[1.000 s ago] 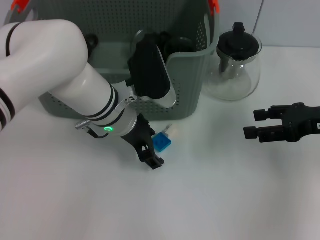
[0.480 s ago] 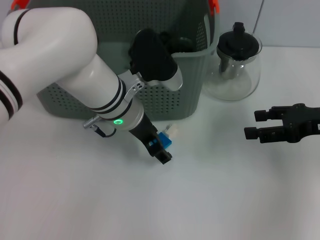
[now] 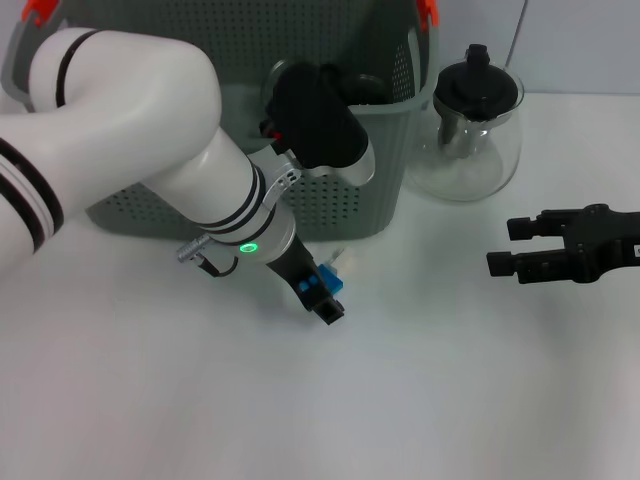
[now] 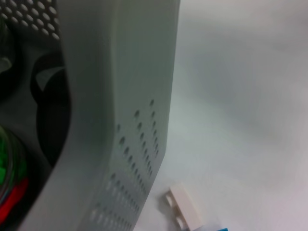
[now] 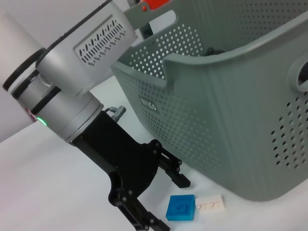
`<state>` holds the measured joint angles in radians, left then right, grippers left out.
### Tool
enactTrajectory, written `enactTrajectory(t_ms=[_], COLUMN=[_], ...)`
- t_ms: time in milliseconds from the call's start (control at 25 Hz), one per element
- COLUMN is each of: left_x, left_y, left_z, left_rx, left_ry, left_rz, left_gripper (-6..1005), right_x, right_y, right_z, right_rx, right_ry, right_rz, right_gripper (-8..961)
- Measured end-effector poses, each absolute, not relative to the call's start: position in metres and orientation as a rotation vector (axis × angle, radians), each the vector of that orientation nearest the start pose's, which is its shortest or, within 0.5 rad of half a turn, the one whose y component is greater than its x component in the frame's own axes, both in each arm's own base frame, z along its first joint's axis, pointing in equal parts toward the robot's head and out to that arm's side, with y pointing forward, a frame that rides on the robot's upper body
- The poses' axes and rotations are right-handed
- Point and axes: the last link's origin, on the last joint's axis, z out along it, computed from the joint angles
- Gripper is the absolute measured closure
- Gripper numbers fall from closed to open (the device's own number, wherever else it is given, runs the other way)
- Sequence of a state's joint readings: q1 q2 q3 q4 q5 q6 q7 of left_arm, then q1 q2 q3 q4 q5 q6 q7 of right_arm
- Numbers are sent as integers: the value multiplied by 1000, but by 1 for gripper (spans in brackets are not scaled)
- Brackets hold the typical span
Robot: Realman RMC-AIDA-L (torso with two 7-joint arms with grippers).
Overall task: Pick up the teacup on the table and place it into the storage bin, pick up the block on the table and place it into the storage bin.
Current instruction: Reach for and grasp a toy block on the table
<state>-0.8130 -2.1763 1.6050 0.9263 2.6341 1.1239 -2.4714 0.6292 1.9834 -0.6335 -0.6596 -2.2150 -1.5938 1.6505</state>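
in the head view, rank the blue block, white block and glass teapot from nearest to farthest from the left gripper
1. Blue block: on the table between the open fingers of the left gripper.
2. White block: just beyond it, toward the storage bin.
3. Glass teapot: far off, right of the bin.

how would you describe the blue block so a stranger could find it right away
Start at the big grey-green storage bin at the back of the white table. Just in front of its right front corner, the left gripper straddles a small blue block. It is the only blue piece, beside a white block.
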Motion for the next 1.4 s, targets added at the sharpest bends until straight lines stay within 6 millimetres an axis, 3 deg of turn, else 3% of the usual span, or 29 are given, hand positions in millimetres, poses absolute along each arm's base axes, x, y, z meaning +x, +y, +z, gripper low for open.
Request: enactTrajectory(t_ms=[1400], left_x=[-150], left_y=[378], left_z=[-112], left_rx=[-2641], left_ry=[-619], left_rz=[572], left_gripper=[281], right_x=[268], right_y=[353], right_z=[32], right_rx=[-2775], right_ry=[886], right_rz=[458], right_gripper=[115])
